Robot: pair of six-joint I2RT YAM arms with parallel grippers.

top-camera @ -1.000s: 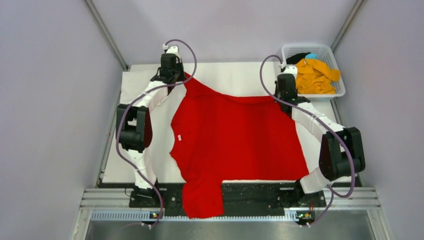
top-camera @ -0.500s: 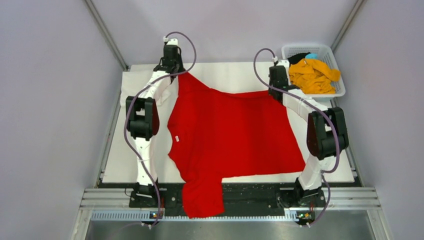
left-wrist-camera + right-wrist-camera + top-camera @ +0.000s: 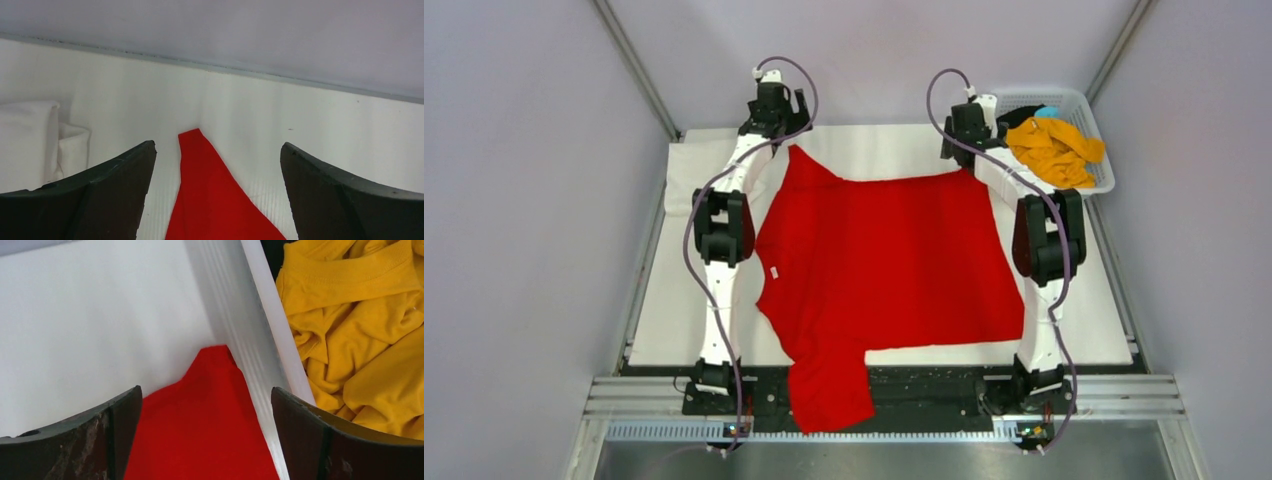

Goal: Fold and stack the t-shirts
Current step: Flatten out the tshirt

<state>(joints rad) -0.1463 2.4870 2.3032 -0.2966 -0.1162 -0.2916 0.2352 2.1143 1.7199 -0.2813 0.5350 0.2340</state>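
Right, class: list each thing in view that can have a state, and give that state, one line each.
red t-shirt, spread out on the table, one sleeve hanging over the near edge.
orange-yellow t-shirt, crumpled in the basket, unfolded.
basket, upright, holding clothes.
left gripper, open, holding nothing.
right gripper, open, holding nothing.

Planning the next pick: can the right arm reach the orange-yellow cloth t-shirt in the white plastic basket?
Probably yes: the open right gripper hangs beside the basket; the orange-yellow t-shirt lies uncovered.
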